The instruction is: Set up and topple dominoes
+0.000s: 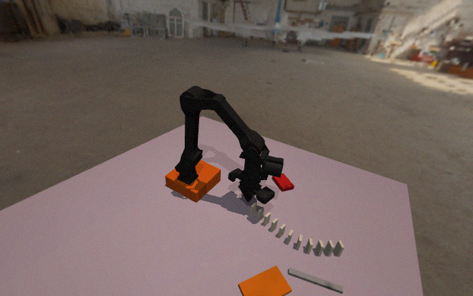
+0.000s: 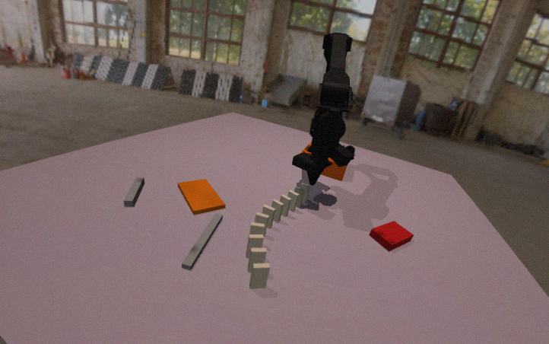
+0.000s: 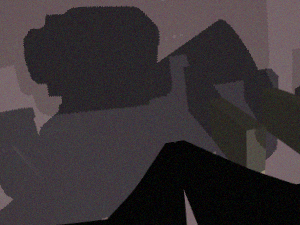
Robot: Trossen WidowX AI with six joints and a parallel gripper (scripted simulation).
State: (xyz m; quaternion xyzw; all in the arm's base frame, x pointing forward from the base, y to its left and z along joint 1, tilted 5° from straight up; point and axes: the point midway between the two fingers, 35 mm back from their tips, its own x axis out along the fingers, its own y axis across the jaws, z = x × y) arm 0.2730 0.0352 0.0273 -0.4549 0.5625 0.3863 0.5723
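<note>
Top view — eleven dominoes (image 1: 338,249) (image 2: 258,276) (image 3: 255,149) stand; one gripper (image 1: 247,199) (image 2: 312,182) (image 3: 175,151) — closed, empty.

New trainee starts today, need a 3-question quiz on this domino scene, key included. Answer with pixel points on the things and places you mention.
1. True or false: the pincer (image 1: 248,200) (image 2: 312,182) is gripping a domino.
2. Which lies flat: A) the domino at the row's far end from the arm (image 1: 338,248) (image 2: 259,276), B) the red block (image 1: 283,182) (image 2: 391,234), C) the domino nearest the pincer (image 1: 253,209) (image 2: 305,192)?
3. Fill in: seen from above, the row of dominoes (image 1: 282,230) (image 2: 268,215) forms a ____, not a straight line.

Key: 1 false; 2 B; 3 curve
</note>
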